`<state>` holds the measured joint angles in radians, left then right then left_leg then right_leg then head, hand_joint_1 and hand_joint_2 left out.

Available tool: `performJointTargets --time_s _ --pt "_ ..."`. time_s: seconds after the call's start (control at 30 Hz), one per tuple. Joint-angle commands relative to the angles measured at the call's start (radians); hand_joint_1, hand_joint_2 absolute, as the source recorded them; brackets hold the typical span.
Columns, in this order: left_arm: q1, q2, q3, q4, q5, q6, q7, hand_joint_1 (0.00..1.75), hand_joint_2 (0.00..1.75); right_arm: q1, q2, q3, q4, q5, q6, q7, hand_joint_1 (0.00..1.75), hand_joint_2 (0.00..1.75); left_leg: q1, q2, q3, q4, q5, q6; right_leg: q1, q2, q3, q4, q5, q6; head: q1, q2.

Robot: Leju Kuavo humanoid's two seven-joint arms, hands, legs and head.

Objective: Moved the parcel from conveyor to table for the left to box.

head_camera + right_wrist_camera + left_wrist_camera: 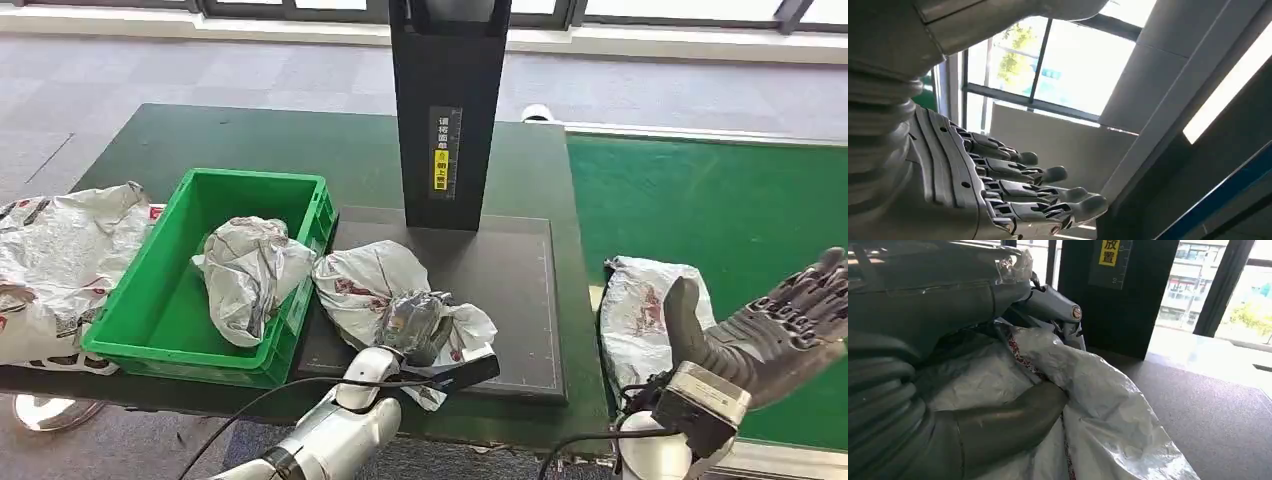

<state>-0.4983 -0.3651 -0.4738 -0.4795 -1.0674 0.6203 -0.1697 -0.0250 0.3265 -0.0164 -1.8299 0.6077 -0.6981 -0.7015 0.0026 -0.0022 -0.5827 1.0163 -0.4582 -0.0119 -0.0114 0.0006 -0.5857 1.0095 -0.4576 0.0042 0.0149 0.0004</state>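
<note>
So our left hand (415, 325) grips the parcel (370, 285) on the table's dark mat (510, 290); boxing into the green crate (170, 330) at nine o'clock remains. Right hand (780, 325) spread wide, holding nothing.

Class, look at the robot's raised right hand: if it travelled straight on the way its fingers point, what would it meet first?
Probably nothing nearby: the right hand is open, fingers angled up and outward above the green conveyor. The way looks free, though depth is unclear.

Daylight from windows (1063, 70) lights everything evenly; they glare white in both wrist views, leaving near parts dark and soft.
</note>
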Motion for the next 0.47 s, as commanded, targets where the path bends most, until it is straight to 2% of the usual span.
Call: performJointTargets --time_s 0.03,0.1,0.23,0.27,0.37,0.43,0.47 --pt "0.119 0.061 0.090 -0.524 -0.394 0.078 0.094 1.75 1.75 0.006 0.023 -0.007 0.001 0.000 0.000 0.003 0.00 1.75 0.000 0.002 0.000 0.000 0.000 0.000 0.000 0.002 -0.001 -0.001 0.001 0.000 0.000 0.000" --pt "0.158 0.057 0.110 -0.710 -0.485 0.078 0.082 1.75 1.75 0.009 0.023 -0.015 -0.007 0.000 0.000 0.003 0.00 1.75 0.001 0.003 0.000 -0.001 0.000 0.000 0.001 0.003 -0.001 -0.001 0.001 -0.001 0.000 0.000" --pt "0.147 0.178 0.021 -1.017 -0.503 0.078 0.150 1.75 1.75 0.016 0.023 -0.041 -0.024 -0.007 0.000 0.003 0.00 1.75 0.001 0.003 -0.001 0.000 -0.001 -0.001 0.001 0.003 -0.003 0.000 0.000 -0.001 0.000 0.000" --pt "0.145 0.185 0.021 -1.040 -0.503 0.078 0.149 1.75 1.75 0.017 0.023 -0.045 -0.026 -0.007 0.000 0.003 0.00 1.75 0.001 0.004 -0.001 0.000 -0.001 -0.001 0.001 0.004 -0.003 0.000 0.000 -0.001 0.000 0.000" --pt "0.165 0.159 0.048 -1.180 -0.503 0.078 0.083 1.75 1.75 0.021 0.023 -0.071 -0.047 -0.011 0.000 0.003 0.00 1.75 0.001 0.003 -0.001 0.000 0.000 -0.001 0.001 0.003 -0.003 0.000 0.000 -0.001 0.000 0.000" --pt "0.187 0.118 0.076 -1.240 -0.503 0.078 0.030 1.75 1.75 0.024 0.023 -0.080 -0.055 -0.013 0.000 0.003 0.00 1.75 0.001 0.002 0.001 -0.002 0.000 -0.001 0.001 0.002 0.000 -0.002 0.000 -0.001 0.000 0.000" --pt "0.197 0.103 0.085 -1.254 -0.503 0.078 0.017 1.75 1.75 0.025 0.023 -0.083 -0.056 -0.014 0.000 0.003 0.00 1.75 0.001 0.002 -0.002 0.001 -0.001 0.000 0.002 0.002 -0.003 0.000 0.000 -0.001 0.000 0.000"
